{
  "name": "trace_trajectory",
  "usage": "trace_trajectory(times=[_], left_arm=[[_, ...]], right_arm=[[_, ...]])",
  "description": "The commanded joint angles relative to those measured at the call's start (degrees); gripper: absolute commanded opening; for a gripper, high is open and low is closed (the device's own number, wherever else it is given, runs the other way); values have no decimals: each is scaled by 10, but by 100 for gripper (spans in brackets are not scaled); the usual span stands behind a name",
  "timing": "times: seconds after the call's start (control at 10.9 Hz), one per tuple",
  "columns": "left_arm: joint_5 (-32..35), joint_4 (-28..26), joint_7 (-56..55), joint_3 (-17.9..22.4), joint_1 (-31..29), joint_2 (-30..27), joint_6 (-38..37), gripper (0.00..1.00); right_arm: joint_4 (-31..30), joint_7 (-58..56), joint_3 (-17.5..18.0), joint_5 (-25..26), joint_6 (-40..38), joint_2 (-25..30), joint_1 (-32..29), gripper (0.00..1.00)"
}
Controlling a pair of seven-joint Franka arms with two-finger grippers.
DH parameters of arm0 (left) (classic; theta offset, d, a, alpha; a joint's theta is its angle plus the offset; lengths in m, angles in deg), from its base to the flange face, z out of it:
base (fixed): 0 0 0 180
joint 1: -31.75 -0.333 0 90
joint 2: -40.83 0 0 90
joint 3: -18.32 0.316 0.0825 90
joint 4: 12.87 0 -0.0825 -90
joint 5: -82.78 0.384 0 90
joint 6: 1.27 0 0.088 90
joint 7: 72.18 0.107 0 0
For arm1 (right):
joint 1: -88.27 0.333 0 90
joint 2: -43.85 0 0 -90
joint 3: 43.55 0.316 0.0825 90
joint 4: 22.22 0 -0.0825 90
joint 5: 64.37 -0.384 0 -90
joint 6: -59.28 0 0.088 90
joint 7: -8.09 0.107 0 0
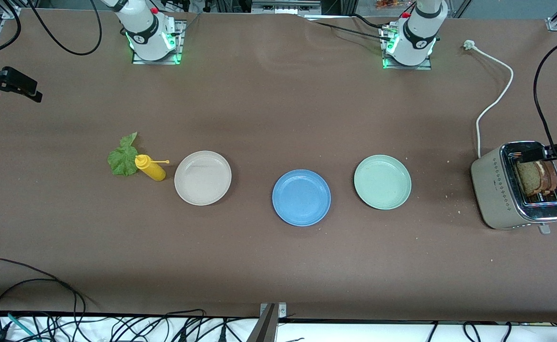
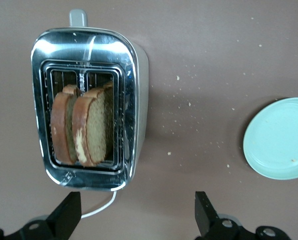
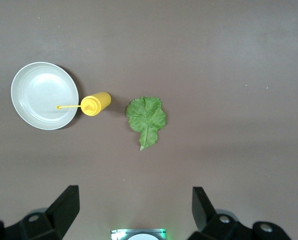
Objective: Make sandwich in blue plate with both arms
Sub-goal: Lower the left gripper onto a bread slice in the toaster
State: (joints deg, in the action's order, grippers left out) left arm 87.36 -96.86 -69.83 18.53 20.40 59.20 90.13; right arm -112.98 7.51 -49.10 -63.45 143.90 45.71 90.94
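Front view: blue plate (image 1: 301,197) (bare)

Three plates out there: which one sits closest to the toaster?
The mint-green plate, at the left arm's end of the row. The blue plate is in the middle, and the cream-white plate lies farthest from the toaster.

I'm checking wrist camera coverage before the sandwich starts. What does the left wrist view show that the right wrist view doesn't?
Only the left wrist view shows the chrome-topped toaster holding two brown bread slices, the pale mint-green plate and the open left gripper. Only the right wrist view shows the ruffled green lettuce leaf, yellow squeeze bottle, cream-white plate and open right gripper. Both show the brown table.
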Motion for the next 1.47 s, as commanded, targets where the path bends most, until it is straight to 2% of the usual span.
trace_trajectory(times=[0.0, 0.46, 0.64, 0.83, 1.38], left_arm=[[26, 26, 12, -5, -3, 44, 24, 100], [33, 26, 12, -5, -15, 80, 61, 100], [35, 26, 12, -4, -17, 90, 62, 100], [70, 26, 12, -5, -18, 98, 67, 100], [71, 25, 12, -6, -31, 112, 68, 100]], right_arm=[[-2, 5, -1, 3, 1, 4, 2, 100], [-2, 5, -1, 3, 0, 4, 1, 100], [-2, 5, -1, 3, 1, 4, 2, 100], [-2, 5, -1, 3, 0, 4, 2, 100], [-2, 5, -1, 3, 0, 4, 1, 100]])
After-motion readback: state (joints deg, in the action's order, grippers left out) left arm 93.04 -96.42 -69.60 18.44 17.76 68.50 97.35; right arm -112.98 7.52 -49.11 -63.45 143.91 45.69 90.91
